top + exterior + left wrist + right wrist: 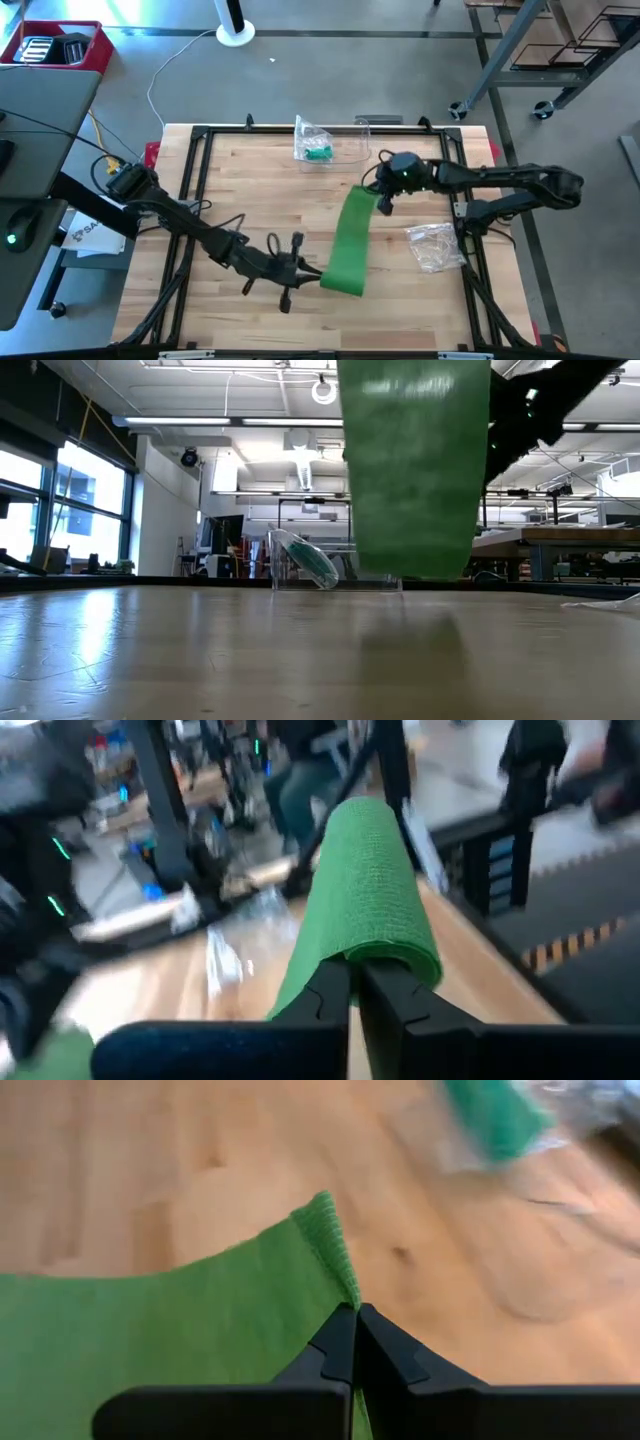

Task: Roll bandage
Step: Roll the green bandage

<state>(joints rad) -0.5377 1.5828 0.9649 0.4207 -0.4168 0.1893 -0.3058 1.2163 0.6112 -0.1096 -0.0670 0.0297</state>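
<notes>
- Between the two arms, over the middle of the worktop (250, 190), the green bandage (352, 243) hung stretched as a flat strip, lifted clear of the wood.
- At the near end, the left gripper (312, 272) had its jaws pinched tight on the bandage, where the cloth was already folded over into the start of a roll.
- At the far end, the right gripper (384, 203) had its jaws closed on a corner of the strip's edge, by the look of its wrist view, not across the full width.
- That corner hold seemed the weak point to me: any extra pull from the left side could have drawn the cloth out of the right jaws, and the strip would have dropped slack onto the worktop.
- Because only one corner was held, the strip could have twisted or bunched as it was wound, giving a crooked, cone-shaped roll.
- Too little tension would have been as bad: a sagging strip would have rolled loose and might have slipped off the left jaws.
- A clear packet (433, 245) lay near the right arm, and another packet (315, 140) with something green inside lay at the far edge; a low sweep of either arm could have knocked them.
</notes>
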